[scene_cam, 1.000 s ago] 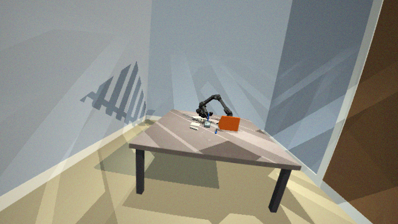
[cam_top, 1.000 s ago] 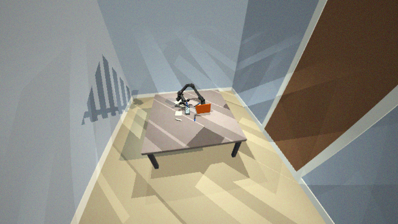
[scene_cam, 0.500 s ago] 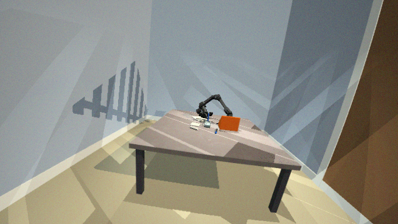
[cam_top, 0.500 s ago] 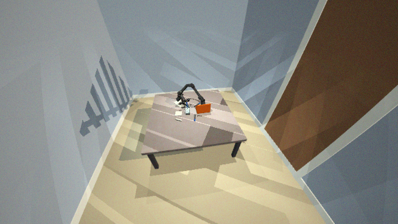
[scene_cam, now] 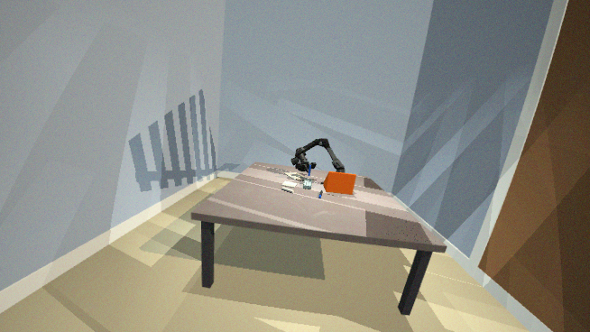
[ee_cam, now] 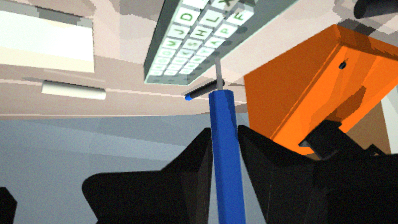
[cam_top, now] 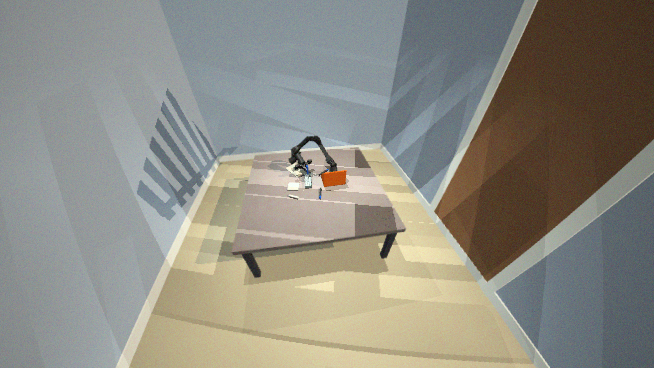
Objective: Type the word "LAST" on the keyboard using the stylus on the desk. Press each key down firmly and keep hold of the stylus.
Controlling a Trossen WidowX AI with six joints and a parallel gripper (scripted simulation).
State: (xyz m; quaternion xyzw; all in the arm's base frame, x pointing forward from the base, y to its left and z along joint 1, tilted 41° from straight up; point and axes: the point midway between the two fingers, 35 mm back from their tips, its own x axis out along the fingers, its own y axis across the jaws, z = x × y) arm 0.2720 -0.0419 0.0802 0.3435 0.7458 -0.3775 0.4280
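My gripper (ee_cam: pixel 224 132) (scene_cam: pixel 309 167) is shut on the blue stylus (ee_cam: pixel 227 160) (scene_cam: pixel 309 171) (cam_top: pixel 307 169). The stylus's thin grey tip points at the keyboard. The pale green keyboard (ee_cam: pixel 154 70) (cam_top: pixel 308 183) (scene_cam: pixel 307 184) has white keys with green letters and lies on the desk (cam_top: pixel 300 217) (scene_cam: pixel 280 205). In the wrist view the tip ends over the keyboard's edge strip, close to the keys marked A and T. I cannot tell whether it touches. The near end of the keyboard is cut off by the top of the wrist view.
An orange box (ee_cam: pixel 295 70) (cam_top: pixel 333 178) (scene_cam: pixel 341 183) stands to the right of the keyboard. A dark pen with a blue end (ee_cam: pixel 200 91) (cam_top: pixel 320 194) (scene_cam: pixel 320 194) lies beyond it. A white pad (ee_cam: pixel 45 45) (cam_top: pixel 293 186) and a small white bar (ee_cam: pixel 74 90) (cam_top: pixel 293 197) lie left.
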